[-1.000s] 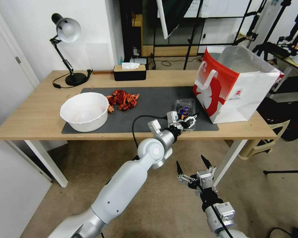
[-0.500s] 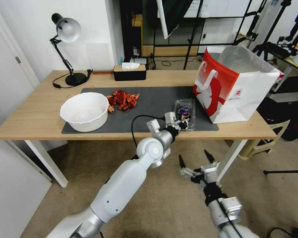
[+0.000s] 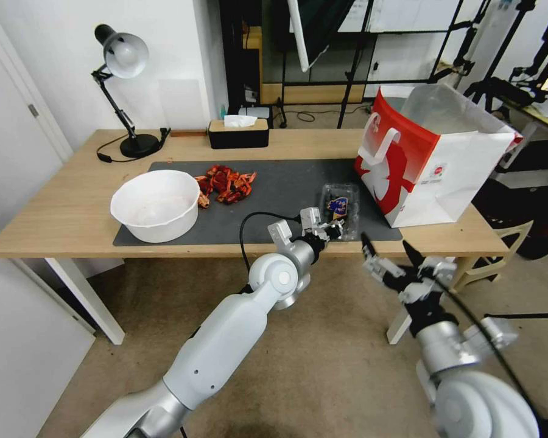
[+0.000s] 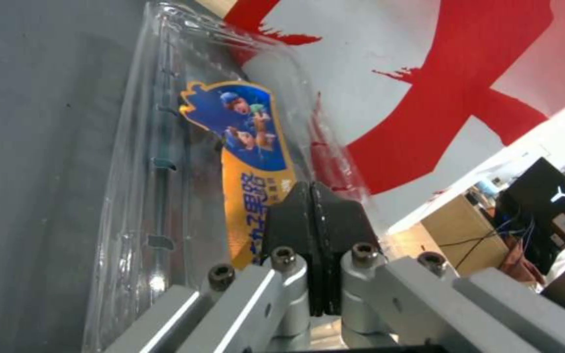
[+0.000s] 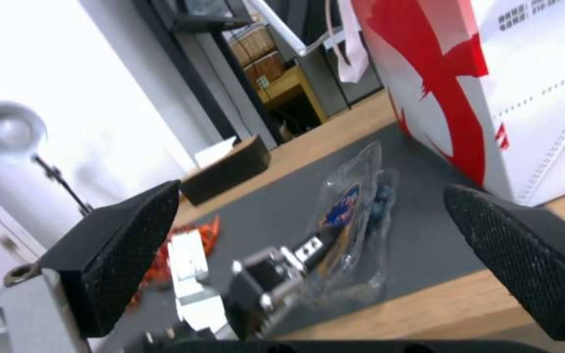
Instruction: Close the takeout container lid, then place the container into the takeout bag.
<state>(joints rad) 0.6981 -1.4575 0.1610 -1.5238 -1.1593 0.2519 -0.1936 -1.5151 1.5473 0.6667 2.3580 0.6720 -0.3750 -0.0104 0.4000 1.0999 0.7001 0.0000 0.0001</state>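
The takeout container (image 3: 341, 208) is a small clear clamshell on the dark mat, just left of the red-and-white takeout bag (image 3: 432, 164). Its labelled lid (image 4: 250, 127) lies down over the box. My left gripper (image 3: 333, 229) is shut, its black fingertips (image 4: 295, 211) pressed together on the lid's near edge. The right wrist view has the container (image 5: 354, 215) beside the bag (image 5: 466, 88). My right gripper (image 3: 386, 254) hangs open in front of the table's front edge, right of the left gripper, with nothing between its fingers (image 5: 125, 245).
A white bowl (image 3: 155, 204) and a heap of red shells (image 3: 225, 182) sit on the left part of the mat (image 3: 274, 182). A black tissue box (image 3: 238, 134) and a desk lamp (image 3: 125, 61) stand at the back of the table (image 3: 73, 207).
My right arm has risen up and to the right, to the table's front edge. My left gripper's fingers have come together and drawn back slightly on the container.
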